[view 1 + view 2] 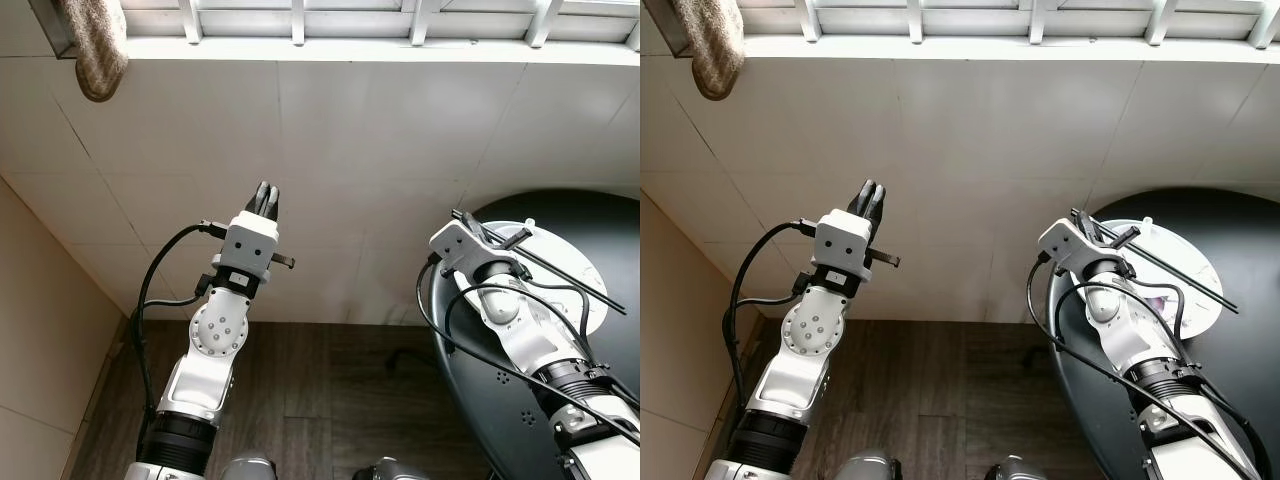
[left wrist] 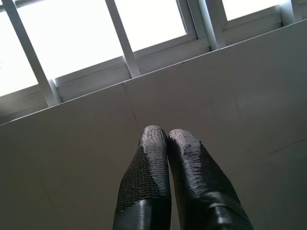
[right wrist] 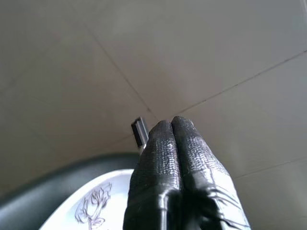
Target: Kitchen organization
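My right gripper (image 1: 480, 232) hovers over a white plate (image 1: 565, 262) with a faint flower drawing, which lies on a round black table (image 1: 590, 210). It is shut on nothing, beside thin black chopsticks (image 1: 560, 275); one slants out across the plate, and a short end pokes past the fingertips (image 3: 139, 132). My left gripper (image 1: 265, 196) is raised in front of the tiled wall, well left of the table. It is shut with nothing between its fingers (image 2: 153, 158).
A cream tiled wall (image 1: 350, 130) fills the background, with a barred window sill along its top. A brownish cloth (image 1: 97, 45) hangs at the upper left. Dark wood floor (image 1: 330, 390) lies below, between the wall and the table.
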Available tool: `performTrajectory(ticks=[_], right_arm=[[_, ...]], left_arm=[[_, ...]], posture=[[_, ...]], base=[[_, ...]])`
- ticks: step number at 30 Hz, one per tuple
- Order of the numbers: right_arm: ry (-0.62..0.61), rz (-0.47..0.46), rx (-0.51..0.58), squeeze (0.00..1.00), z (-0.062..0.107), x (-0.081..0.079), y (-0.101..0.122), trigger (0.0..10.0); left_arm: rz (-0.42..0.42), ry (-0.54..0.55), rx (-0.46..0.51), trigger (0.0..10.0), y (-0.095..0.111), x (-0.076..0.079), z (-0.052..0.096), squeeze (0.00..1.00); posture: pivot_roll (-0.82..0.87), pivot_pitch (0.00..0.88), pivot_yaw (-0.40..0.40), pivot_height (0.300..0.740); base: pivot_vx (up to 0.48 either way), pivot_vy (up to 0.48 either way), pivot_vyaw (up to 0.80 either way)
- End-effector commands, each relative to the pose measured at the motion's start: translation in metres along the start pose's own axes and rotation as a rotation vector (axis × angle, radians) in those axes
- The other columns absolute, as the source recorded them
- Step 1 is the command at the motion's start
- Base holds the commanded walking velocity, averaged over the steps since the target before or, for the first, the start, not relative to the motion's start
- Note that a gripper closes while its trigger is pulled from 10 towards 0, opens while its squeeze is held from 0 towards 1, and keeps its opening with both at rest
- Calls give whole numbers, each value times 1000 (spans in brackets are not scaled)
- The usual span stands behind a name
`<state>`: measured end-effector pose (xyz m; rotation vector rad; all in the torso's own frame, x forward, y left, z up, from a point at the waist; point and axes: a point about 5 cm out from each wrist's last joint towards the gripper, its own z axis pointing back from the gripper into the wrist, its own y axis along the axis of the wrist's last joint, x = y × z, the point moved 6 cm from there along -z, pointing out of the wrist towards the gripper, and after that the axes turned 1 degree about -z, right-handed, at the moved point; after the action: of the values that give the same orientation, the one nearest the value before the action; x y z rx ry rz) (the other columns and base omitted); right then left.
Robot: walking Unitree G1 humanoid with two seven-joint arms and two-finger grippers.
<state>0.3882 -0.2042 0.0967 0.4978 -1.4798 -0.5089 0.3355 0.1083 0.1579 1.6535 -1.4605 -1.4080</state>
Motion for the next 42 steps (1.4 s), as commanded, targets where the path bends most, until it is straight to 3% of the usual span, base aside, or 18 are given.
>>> performTrajectory(ticks=[1, 2, 6, 9, 11, 14, 18, 21, 26, 30, 34, 42], right_arm=[[-53, -122, 73, 490, 0, 13, 18, 10000], [-68, -147, 92, 1000, 1, 18, 22, 10000], [-72, -162, 109, 1000, 1, 24, 26, 10000], [-81, -110, 66, 1000, 1, 38, 17, 10000], [-34, -31, -49, 1000, 2, 37, -6, 10000], [-1, -25, -101, 1000, 6, 39, -16, 10000], [17, -32, -103, 1000, 7, 45, -16, 10000], [34, 15, -108, 1000, 7, 52, -17, 10000], [59, -3, -143, 1000, 7, 58, -24, 10000], [98, -88, -172, 1000, 9, 57, -27, 10000], [129, -67, -202, 1000, 11, 57, -32, 10000], [166, -123, -258, 1000, 12, 59, -40, 10000]], left_arm=[[-7, -4, -20, 10000, -4, 1, 1, 0], [-8, -4, -21, 10000, -4, 1, 1, 0], [-8, -5, -22, 10000, -4, 1, 1, 0], [-9, -6, -24, 10000, -5, 1, 1, 0], [-10, -5, -24, 10000, -5, 1, 1, 0], [-10, -5, -25, 10000, -5, 1, 1, 0], [-11, -6, -25, 10000, -5, 1, 1, 0], [-8, -9, -27, 10000, -6, 2, 0, 0], [-1, -11, -24, 10000, -5, 6, -2, 0], [-1, -7, -24, 10000, -5, 5, -2, 0], [0, -2, -23, 10000, -6, 4, -3, 0], [5, -4, -21, 10000, -5, 6, -4, 0]], posture=[[159, 0, -32, 740], [156, 0, -33, 740], [153, 0, -31, 740], [151, 0, -32, 740], [151, 0, -32, 740], [147, 0, -31, 740], [145, 0, -30, 740], [135, 0, -28, 740], [131, 0, -30, 740], [133, 0, -34, 740], [130, 0, -36, 740], [126, 0, -36, 740]], base=[[0, 0, 0], [0, 0, 0], [0, 0, 0], [0, 0, 0], [0, 0, 0], [0, 0, 0], [0, 0, 0], [0, 0, 0], [0, 0, 0], [0, 0, 0], [0, 0, 0], [0, 0, 0]])
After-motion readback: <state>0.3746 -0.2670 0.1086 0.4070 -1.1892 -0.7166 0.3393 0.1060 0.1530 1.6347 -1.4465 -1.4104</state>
